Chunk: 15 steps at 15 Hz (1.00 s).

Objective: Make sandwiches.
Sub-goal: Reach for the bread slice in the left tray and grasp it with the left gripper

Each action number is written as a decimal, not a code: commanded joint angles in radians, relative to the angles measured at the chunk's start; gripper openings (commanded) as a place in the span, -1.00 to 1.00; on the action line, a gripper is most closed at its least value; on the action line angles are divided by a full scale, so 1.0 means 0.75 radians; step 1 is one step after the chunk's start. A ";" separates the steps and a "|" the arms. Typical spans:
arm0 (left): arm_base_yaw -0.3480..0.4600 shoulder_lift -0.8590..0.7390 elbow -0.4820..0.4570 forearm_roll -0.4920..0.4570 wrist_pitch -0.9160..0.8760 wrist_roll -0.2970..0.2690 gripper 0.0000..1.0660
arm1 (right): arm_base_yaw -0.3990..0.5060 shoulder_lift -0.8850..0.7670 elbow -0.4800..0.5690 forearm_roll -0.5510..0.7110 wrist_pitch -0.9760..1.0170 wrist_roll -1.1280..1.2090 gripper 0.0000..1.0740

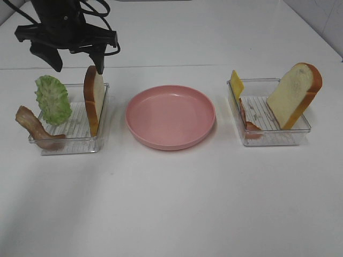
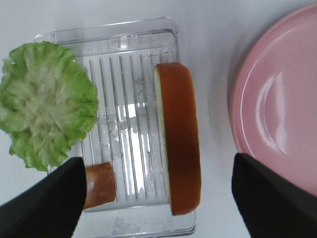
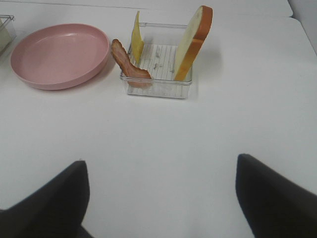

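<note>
Unstacked sandwich parts [image 1: 94,104] on the desk [image 1: 171,203].
One pink plate [image 1: 170,116] is flanked by two clear trays [image 1: 69,147] [image 1: 273,141] holding two bread slices [image 1: 95,93] [image 1: 295,93], one lettuce leaf [image 1: 52,99], two bacon strips [image 1: 35,126] [image 1: 249,120], one cheese slice [image 1: 236,85]; left jaws and right jaws are held wide open, empty.

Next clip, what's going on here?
Sandwich making has not begun: the pink plate is empty. The left gripper hovers open above the bread slice standing in the left tray, beside lettuce and a bacon strip. The right gripper is open, holding nothing, back from the right tray, which holds cheese, more bacon and a second bread slice.
</note>
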 commanded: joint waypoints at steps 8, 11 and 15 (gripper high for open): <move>-0.004 0.123 -0.007 -0.069 -0.108 -0.009 0.27 | -0.003 -0.019 0.005 0.001 -0.012 0.001 0.43; 0.000 0.137 -0.007 -0.073 -0.103 -0.009 0.25 | -0.003 -0.019 0.005 0.001 -0.012 0.001 0.43; 0.000 0.153 -0.007 -0.073 -0.103 -0.009 -0.04 | -0.003 -0.019 0.005 0.001 -0.012 0.001 0.43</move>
